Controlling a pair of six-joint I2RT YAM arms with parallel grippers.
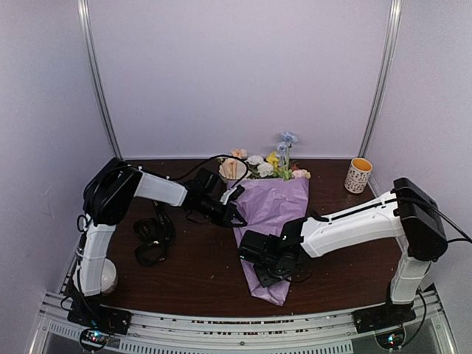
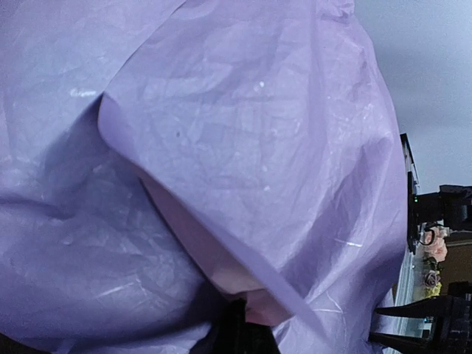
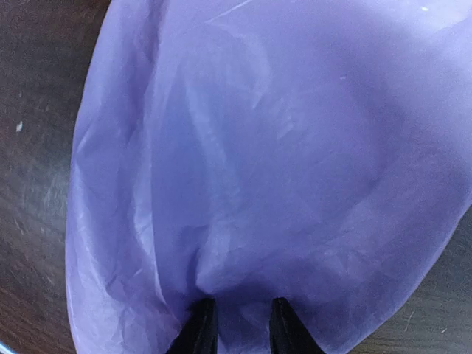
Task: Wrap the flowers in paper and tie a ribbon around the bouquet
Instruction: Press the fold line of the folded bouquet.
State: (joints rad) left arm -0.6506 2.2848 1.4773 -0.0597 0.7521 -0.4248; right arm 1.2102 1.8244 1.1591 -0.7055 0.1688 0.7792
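The paper (image 1: 274, 214) is lilac purple on its outer face, and where it folds back the underside shows pale pink. The flowers (image 1: 271, 164) have white, yellow, peach, pink and pale blue blooms with green stems. The table (image 1: 192, 273) is dark brown wood grain. The cup (image 1: 358, 175) is white with small dark marks, orange inside.

I'm in a robot lab booth here: plain white panels (image 1: 236, 74), aluminium posts (image 1: 98, 81), dark table (image 1: 199, 273) behind a metal rail (image 1: 243, 324).
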